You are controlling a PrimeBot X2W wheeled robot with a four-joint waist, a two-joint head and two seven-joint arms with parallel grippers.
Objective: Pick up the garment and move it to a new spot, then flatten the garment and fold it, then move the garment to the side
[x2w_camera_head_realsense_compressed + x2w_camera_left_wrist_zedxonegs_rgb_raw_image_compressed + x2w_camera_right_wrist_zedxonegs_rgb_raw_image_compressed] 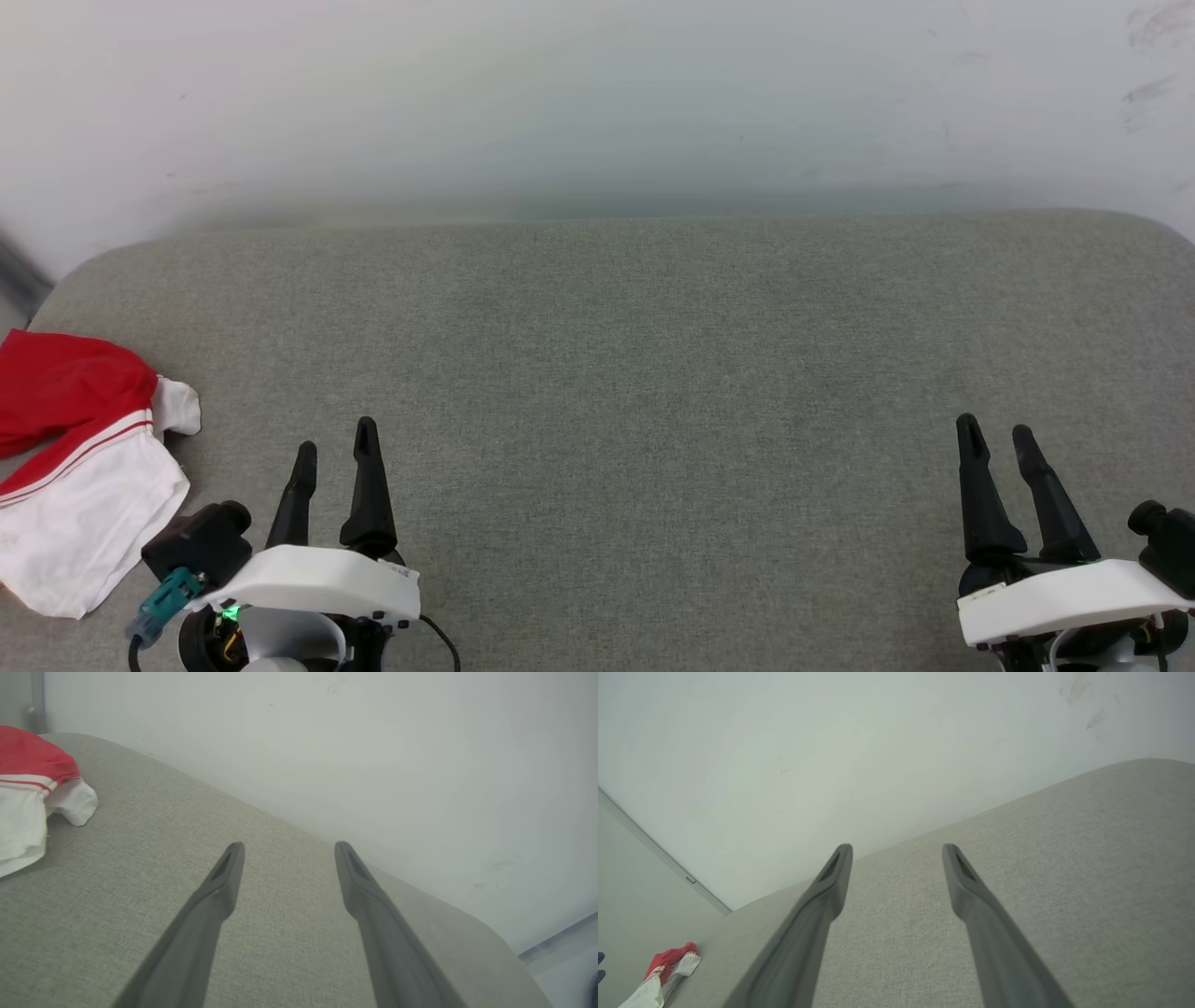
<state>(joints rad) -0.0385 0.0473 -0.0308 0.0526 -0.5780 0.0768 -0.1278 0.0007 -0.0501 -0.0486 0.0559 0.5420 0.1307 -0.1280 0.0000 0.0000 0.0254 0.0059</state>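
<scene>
The garment lies crumpled at the left edge of the grey cushioned surface, red cloth at the back and white with thin red stripes toward the front. In the left wrist view the garment sits at the far left; in the right wrist view the garment is small at the lower left. My left gripper stands open just right of the garment, nothing between its fingers. At the lower right my right gripper is open and empty too.
A pale wall rises directly behind the surface's back edge. The surface has rounded corners at left and right. A wide stretch of bare grey fabric lies between the two grippers.
</scene>
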